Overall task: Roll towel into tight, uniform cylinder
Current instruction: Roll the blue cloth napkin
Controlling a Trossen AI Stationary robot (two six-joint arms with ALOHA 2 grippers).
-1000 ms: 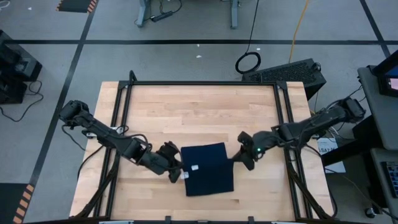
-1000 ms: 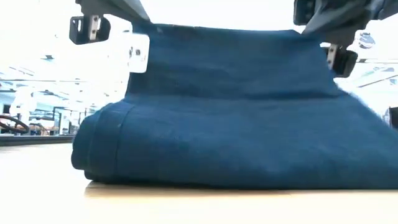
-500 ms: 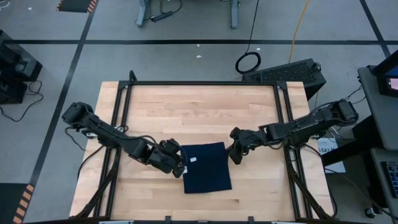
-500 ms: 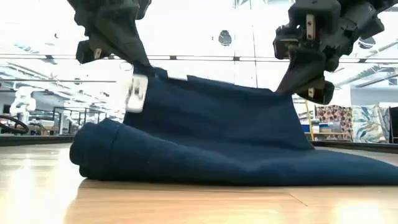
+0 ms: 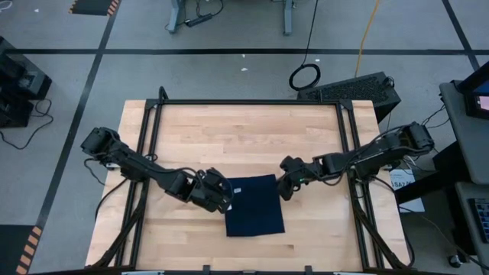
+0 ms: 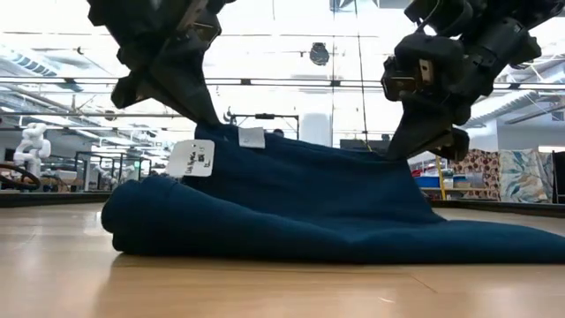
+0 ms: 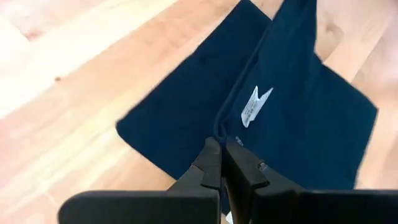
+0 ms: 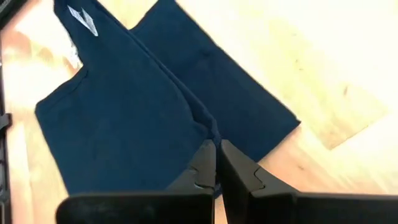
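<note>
On the near middle of the wooden surface (image 5: 229, 130): navy towel (image 5: 254, 206), folded, far edge lifted off the wood, near part lying flat. Left pincer (image 5: 227, 200) clenched on the towel's far left corner, beside a small white tag (image 6: 192, 159) hanging from that edge. Right pincer (image 5: 280, 189) clenched on the far right corner, likewise raised. Between the two corners, cloth sagging slightly, draped down toward the flat layer beneath.

Folded navy towel (image 5: 254, 208), far edge lifted, white tag (image 6: 192, 159) showing.
</note>
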